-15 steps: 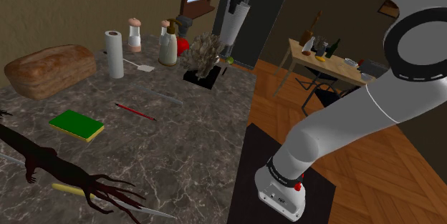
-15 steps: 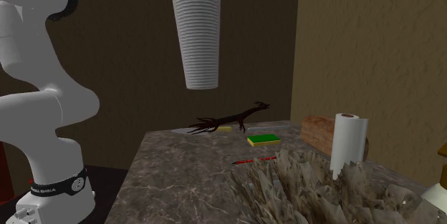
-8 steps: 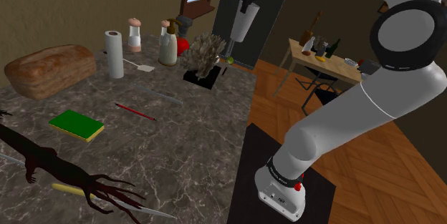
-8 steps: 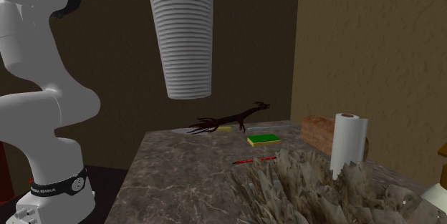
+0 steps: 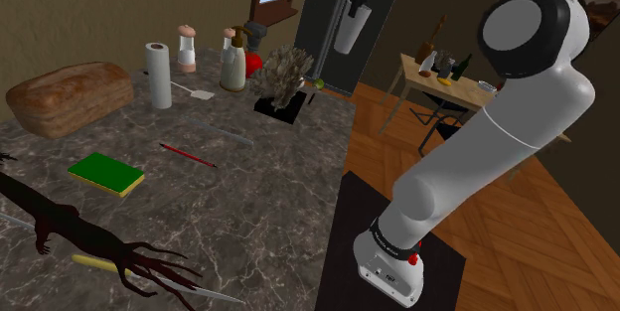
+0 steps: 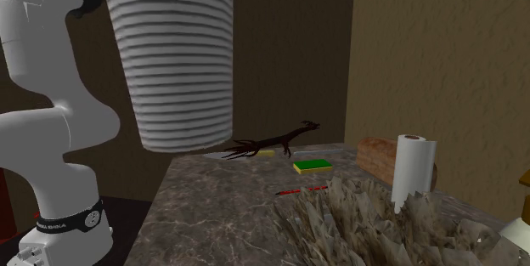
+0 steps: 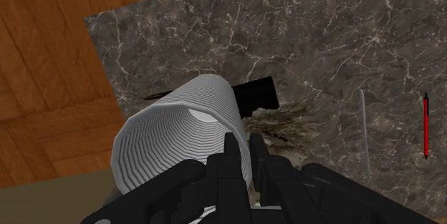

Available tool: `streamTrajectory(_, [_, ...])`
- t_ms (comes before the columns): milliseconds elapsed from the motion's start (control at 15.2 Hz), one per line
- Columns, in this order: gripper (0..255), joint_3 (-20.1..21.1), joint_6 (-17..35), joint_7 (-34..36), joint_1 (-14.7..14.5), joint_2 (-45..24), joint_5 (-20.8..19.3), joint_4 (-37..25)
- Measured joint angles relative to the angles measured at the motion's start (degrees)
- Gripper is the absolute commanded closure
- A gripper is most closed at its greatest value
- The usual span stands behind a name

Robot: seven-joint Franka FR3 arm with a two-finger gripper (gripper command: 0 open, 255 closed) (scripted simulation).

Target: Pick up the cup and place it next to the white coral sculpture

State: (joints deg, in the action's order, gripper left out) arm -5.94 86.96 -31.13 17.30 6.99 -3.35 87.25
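A white ribbed cup (image 5: 350,31) hangs high in the air, narrow end down, beyond the marble table's far corner. My gripper (image 5: 357,3) is shut on its rim from above. The wrist view has the fingers (image 7: 229,147) clasping the cup (image 7: 175,133) wall, its open mouth facing the camera. The pale spiky coral sculpture (image 5: 286,71) stands on a black base (image 5: 280,108) near the table's far edge, and below the cup in the wrist view (image 7: 286,124). In the second exterior view the cup (image 6: 174,52) looms large, up and left of the coral sculpture (image 6: 365,222).
On the marble table (image 5: 248,190) are a paper towel roll (image 5: 157,74), bread loaf (image 5: 70,95), bottles (image 5: 233,61), green sponge (image 5: 105,173), red pencil (image 5: 187,154) and dark branch (image 5: 89,234). Wooden floor and a side table (image 5: 452,78) lie beyond.
The gripper has carried the cup toward the shoulder view's right. In the second exterior view the cup has come much closer and shifted left.
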Motion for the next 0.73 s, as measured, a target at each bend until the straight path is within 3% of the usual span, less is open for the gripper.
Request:
streamTrajectory(330, [255, -3.68, -0.87, -6.50, 3.00, -7.57, 1.59, -8.66])
streamTrajectory(726, [255, -7.26, -5.23, -14.12, 8.20, -19.65, 5.40, -24.96])
